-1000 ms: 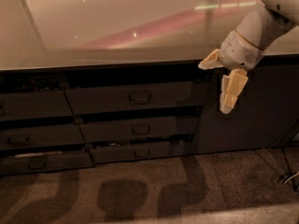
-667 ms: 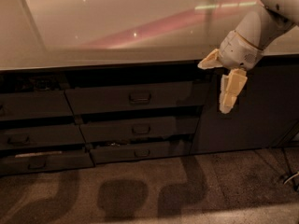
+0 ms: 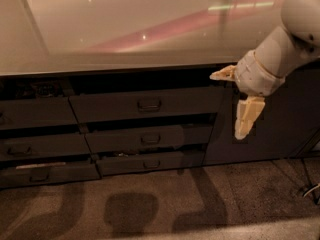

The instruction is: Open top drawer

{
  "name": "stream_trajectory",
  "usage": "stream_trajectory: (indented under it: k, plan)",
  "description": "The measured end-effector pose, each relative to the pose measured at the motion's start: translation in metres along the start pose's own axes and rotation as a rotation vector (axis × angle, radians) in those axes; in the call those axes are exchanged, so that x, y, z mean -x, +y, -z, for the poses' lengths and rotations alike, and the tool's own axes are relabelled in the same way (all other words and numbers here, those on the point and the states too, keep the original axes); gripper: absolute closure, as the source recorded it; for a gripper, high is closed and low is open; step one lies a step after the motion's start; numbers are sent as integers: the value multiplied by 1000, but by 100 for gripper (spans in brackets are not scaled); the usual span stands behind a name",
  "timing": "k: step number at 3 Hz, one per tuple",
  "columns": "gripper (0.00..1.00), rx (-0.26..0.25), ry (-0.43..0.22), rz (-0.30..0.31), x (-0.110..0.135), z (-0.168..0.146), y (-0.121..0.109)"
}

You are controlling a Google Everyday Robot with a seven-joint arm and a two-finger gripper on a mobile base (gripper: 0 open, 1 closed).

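Camera view: looking down at a dark cabinet unit under a pale glossy countertop with pinkish reflections. The top drawer is centre frame, the widest dark grey front in the middle column, right under the counter edge, with a dark gap above it. Its small loop handle sits at the middle of the front. Can't tell how far out it sits. Below it are the middle drawer and the bottom drawer, both slimmer, with like handles; each one is set a bit further right at its left end. The left column has three more drawer fronts, partly cut by the frame edge. The white arm comes in from the upper right. The gripper hangs at the right end of the top drawer, in front of the seam with the tall cabinet door. Its cream fingers are spread wide apart, one pointing left at counter-edge height, one pointing down, nothing between them. It is well right of the handle, no contact with it. Brownish carpet below, with dark shadows across it. A cable lies at the far right by the floor.
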State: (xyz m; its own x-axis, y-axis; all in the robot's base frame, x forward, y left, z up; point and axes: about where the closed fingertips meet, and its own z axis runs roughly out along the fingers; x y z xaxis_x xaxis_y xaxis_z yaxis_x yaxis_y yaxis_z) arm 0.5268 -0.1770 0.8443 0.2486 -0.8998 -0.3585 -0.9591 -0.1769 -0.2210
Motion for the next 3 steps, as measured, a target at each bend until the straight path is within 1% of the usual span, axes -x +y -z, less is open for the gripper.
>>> stream_trajectory:
  k: [1,2,3]
  plan:
    - [0,-53,-31,89,-3,-10,12]
    - [0,-57,-23,91,-2,-12,12]
    - [0,-58,-2,47,-39,-27,-11]
